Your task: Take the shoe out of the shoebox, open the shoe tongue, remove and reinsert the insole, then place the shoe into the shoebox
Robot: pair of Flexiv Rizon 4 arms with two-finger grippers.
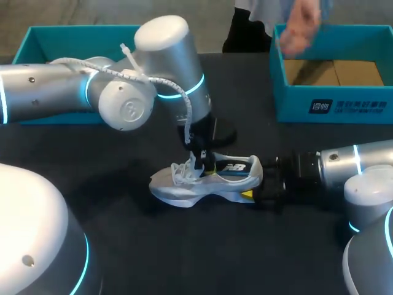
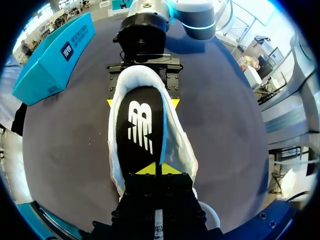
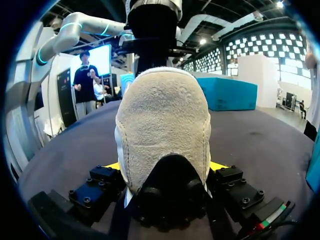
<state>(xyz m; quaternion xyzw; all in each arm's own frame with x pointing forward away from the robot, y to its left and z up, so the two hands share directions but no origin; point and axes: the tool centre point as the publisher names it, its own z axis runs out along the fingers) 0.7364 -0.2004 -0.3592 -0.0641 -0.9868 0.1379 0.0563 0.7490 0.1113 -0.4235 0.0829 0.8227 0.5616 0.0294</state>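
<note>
– Now, the step in hand is the insole. Left claw (image 2: 156, 169) is narrow, tips pinched on the middle of the insole (image 2: 140, 125). The black sheet runs ahead of that claw along the shoe (image 1: 202, 184), one blue edge lifted off the lining. Coming out or going back in: cannot tell.

– Right claw (image 3: 165, 167)?

– Clamped on the heel (image 3: 162, 120), a yellow tip on each side of it. Shoe sits sole down on the desk (image 1: 202, 252), between the two claws. Shoebox (image 1: 331, 104) is well beyond the right claw, no shoe in it.

– How to do this well?

– My judgement: move the insole along the shoe's length and low, so it slides rather than buckles. The heel clamp must take the pull, else the whole shoe drags. Laces (image 1: 183, 171) lie just beside the left claw, so there is a snag risk.

– What does one view give that another lacks?

– Left wrist view alone shows the full face of the insole's heel half and the pinch on it. Right wrist view shows only the suede heel filling the space between its fingers, with no insole at all. Head view shows the pinch poorly, but it alone places the shoe against the box. It also catches a person's hand (image 1: 299, 27), blurred, above the box's far wall.
</note>
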